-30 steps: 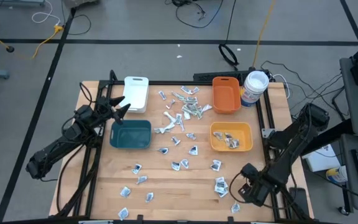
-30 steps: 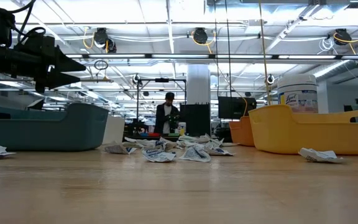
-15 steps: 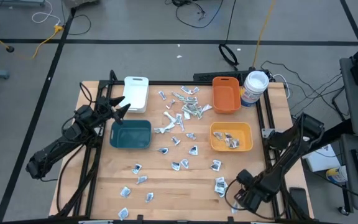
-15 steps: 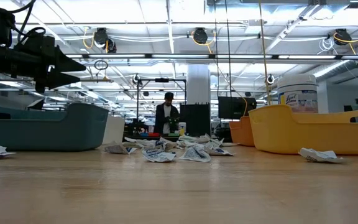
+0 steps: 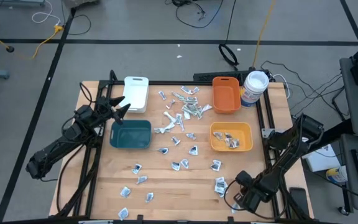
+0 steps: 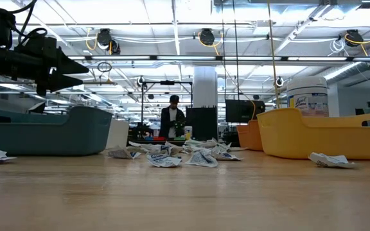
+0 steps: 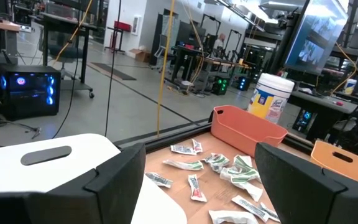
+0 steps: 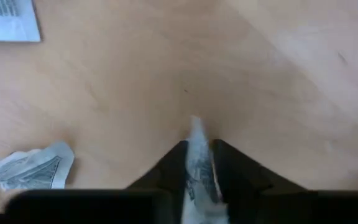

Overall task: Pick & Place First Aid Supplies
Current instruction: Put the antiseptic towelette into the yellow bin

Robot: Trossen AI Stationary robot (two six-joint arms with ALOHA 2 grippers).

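The first aid supplies are small white-grey packets scattered over the wooden table (image 5: 185,180), thickest at the far middle (image 5: 186,107). A few lie in the yellow bin (image 5: 232,137). My right gripper (image 8: 199,148) is at the table's near right corner (image 5: 237,198), pointing down and shut on one packet (image 8: 199,163). Two more packets lie flat on the wood nearby (image 8: 28,169) (image 8: 8,18). My left gripper (image 5: 122,106) hangs open and level at the far left, between the white bin (image 5: 136,93) and the teal bin (image 5: 130,134), touching nothing. My right gripper pinches one packet between its two fingers (image 8: 169,165). The fingers come from above and point down at the table. The packet stands on edge in the gap, and its narrow end (image 8: 195,127) sticks out past the fingertips toward the wood. Whether that end touches the table I cannot tell.
An orange bin (image 5: 226,94) and a round white-lidded tub (image 5: 254,87) stand at the far right. In the low view the teal bin (image 6: 44,131) and the yellow bin (image 6: 326,133) flank the packets (image 6: 172,154). A person (image 6: 172,122) stands far behind the table.
My right arm has gone down and toward the table's near left, settling over the near right corner, and is still moving slowly. The packets on the table have kept their places.
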